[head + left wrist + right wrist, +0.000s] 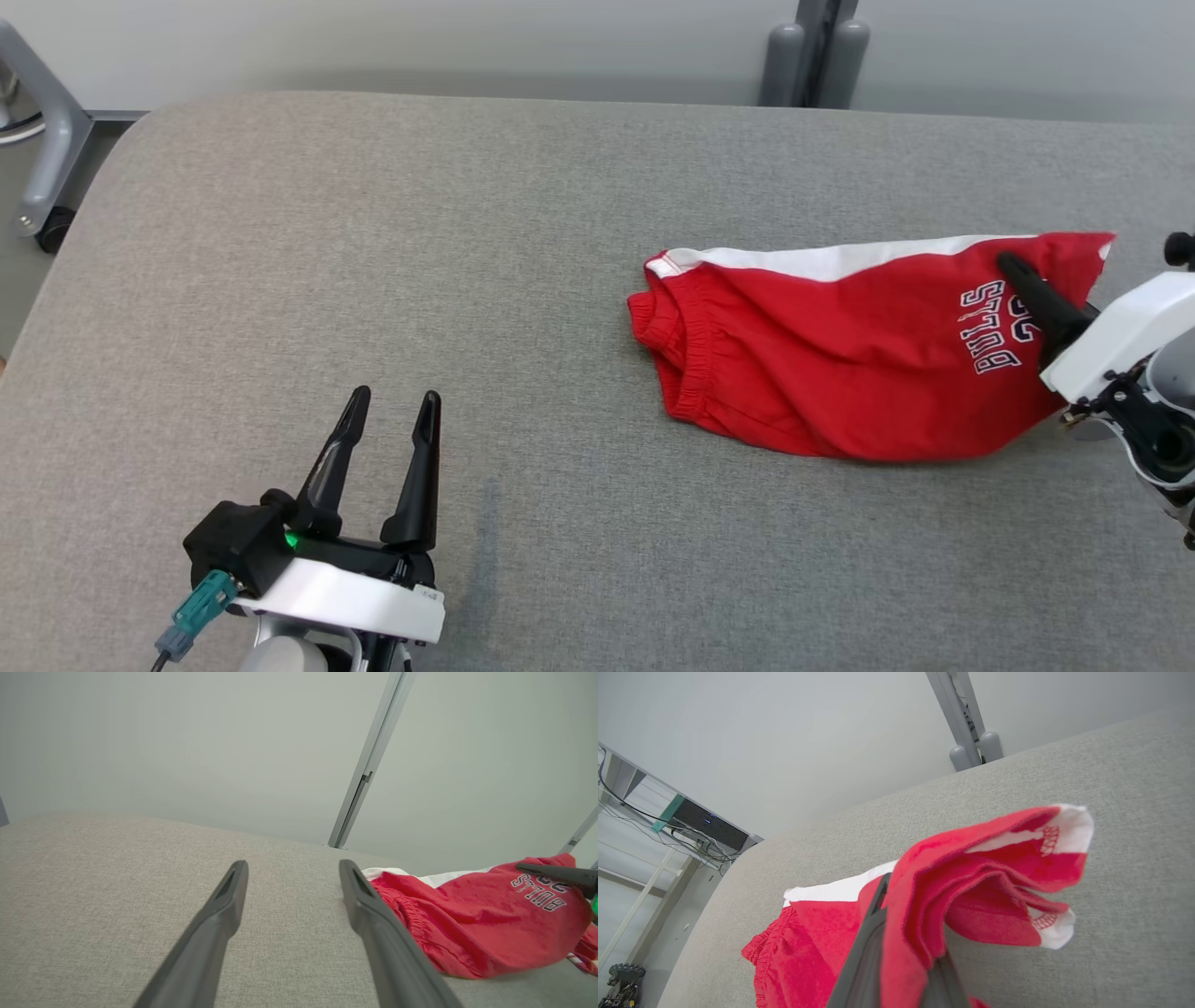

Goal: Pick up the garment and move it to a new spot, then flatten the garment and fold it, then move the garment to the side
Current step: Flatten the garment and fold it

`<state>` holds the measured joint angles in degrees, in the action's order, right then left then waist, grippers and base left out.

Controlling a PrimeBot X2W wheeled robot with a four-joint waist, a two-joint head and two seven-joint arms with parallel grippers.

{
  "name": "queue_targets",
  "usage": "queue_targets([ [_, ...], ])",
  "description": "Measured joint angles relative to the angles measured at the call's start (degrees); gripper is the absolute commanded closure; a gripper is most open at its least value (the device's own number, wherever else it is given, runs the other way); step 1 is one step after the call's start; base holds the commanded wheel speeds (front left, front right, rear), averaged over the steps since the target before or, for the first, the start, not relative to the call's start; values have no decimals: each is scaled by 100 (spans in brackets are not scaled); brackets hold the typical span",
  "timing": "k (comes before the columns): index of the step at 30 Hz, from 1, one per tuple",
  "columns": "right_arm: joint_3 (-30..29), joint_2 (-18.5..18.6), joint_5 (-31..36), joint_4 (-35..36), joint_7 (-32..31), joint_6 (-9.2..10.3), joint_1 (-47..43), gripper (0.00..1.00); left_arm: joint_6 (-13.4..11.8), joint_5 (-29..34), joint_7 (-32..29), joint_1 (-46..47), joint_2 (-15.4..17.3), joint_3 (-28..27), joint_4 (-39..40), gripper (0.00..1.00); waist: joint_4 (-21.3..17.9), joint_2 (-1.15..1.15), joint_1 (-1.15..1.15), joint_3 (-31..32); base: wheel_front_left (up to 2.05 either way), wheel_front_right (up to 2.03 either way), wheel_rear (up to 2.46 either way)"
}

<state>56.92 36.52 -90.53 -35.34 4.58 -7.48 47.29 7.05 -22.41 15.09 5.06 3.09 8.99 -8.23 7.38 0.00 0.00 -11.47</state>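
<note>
The garment is a pair of red shorts with a white side stripe and "BULLS" lettering, lying on the grey padded table at the right. My right gripper is shut on its hem end, which is lifted off the table. The right wrist view shows red cloth draped between and over the fingers. My left gripper is open at the lower left, well clear of the shorts. Past its fingers in the left wrist view, the garment lies to the right.
A grey metal post stands behind the table's far edge. A wheeled grey frame stands off the table's left corner. A shelf with a black box and cables is off to the side.
</note>
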Motion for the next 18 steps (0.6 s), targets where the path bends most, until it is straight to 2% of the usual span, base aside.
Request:
queue_targets([
  [4, 183, -132, 300, 33, 3, 0, 174, 100, 2, 29, 0, 0, -19, 24, -53, 0, 112, 0, 0, 28, 0, 0, 0],
  [10, 405, -642, 438, -120, -269, -1, 485, 100, -5, -144, 0, 0, -25, 164, -87, 0, 301, 0, 0, 27, 0, 0, 0],
  [13, 533, -1116, 445, -581, -482, -1, 632, 100, -24, -208, 0, 2, -25, 250, -124, 0, 443, 0, 0, 16, 0, 0, 0],
  [15, 558, -1226, 448, -714, -530, -1, 664, 100, -32, -234, 0, 2, -26, 274, -132, 0, 478, 0, 0, 12, 0, 0, 0],
  [18, 635, -1580, 465, -1151, -660, 0, 773, 100, -56, -270, 0, 7, -25, 334, -147, 0, 583, 0, 0, -14, 0, 0, 0],
])
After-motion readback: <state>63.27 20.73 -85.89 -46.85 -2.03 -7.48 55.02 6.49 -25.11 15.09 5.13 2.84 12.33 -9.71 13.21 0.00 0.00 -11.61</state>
